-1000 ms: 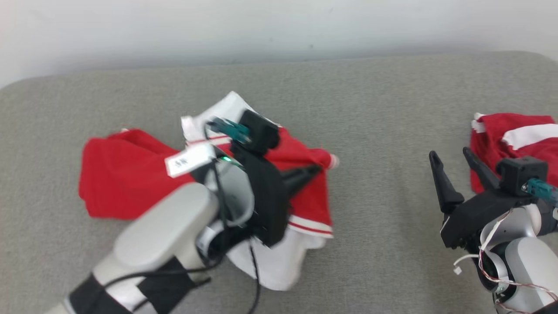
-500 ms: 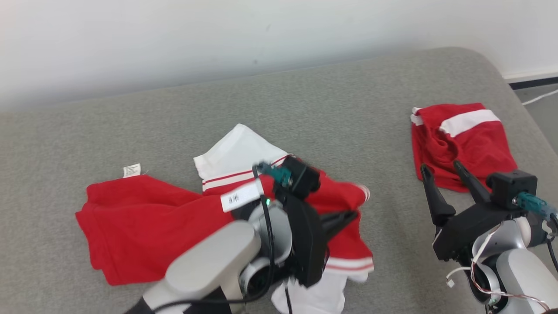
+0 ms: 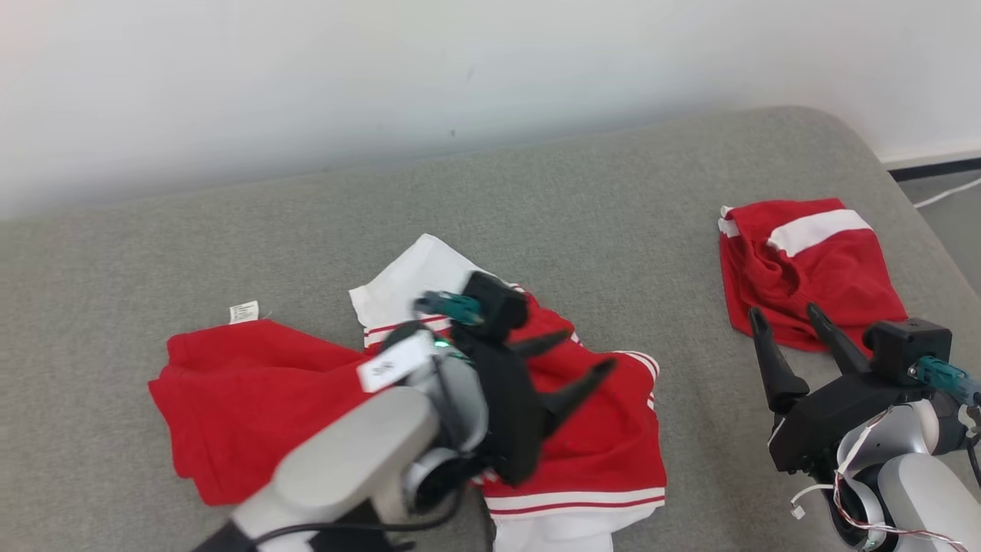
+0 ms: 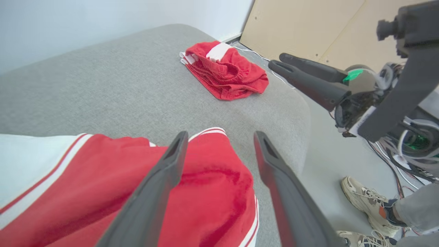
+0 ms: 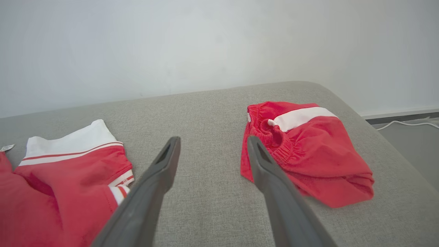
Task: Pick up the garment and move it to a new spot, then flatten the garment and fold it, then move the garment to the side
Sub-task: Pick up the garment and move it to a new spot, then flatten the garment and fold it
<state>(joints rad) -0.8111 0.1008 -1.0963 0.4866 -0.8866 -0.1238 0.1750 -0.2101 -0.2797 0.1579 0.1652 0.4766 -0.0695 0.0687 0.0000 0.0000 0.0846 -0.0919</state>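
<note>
1. We see the left gripper (image 3: 588, 349) spread wide and empty over the red-and-white garment (image 3: 605, 429), which lies rumpled at the lower middle of the head view on the grey cushion (image 3: 613, 192).
2. The right gripper (image 3: 783, 310) is likewise spread and empty at the lower right, just below the red shorts (image 3: 812, 268).
3. The garment lies in overlapping layers; we judge a pinch here could catch several at once, and flattening would then drag a bunch.
4. Its lower hem runs off the bottom edge of the head view; a pull that way might slide it off the cushion, whose front edge we cannot see.
5. The right gripper sits near the shorts and could snag the wrong piece.
6. A person's shoe (image 4: 363, 197) shows at the lower right of the left wrist view; a wide swing could pass near it.
</note>
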